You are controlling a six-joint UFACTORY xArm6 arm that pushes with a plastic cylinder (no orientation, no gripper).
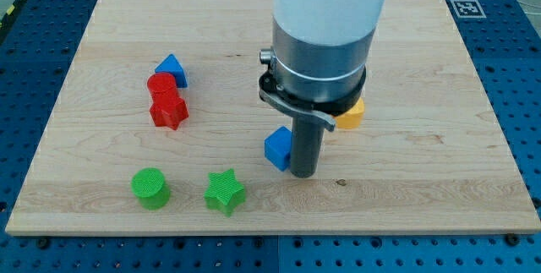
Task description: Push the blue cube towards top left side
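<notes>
Now, sweeping from the worktop's point(76, 62) left edge: a blue triangular block point(172, 69) sits toward the upper left, touching a red cylinder point(161, 85) just below it, with a red star-like block point(169, 111) pressed up under that. Down near the bottom edge, a green cylinder point(150, 187) and, beside it, a green star point(225, 191). Then the piece that matters: the blue cube point(278, 148), a little below the worktop's middle, and right against its right-hand face stands my tip point(303, 173), touching or as good as touching. So the cube lies to the left of the end effector, and that's the relation to watch, because the top left corner is up as well as left; from here a push would run mostly toward the left edge, so I'd judge the tip wants to get more under the cube first. No jaws on this end effector, just a plain rod, upright, the arm's pale body rising straight above. Behind it, a yellow block point(350, 116) peeks out, shape unclear.
</notes>
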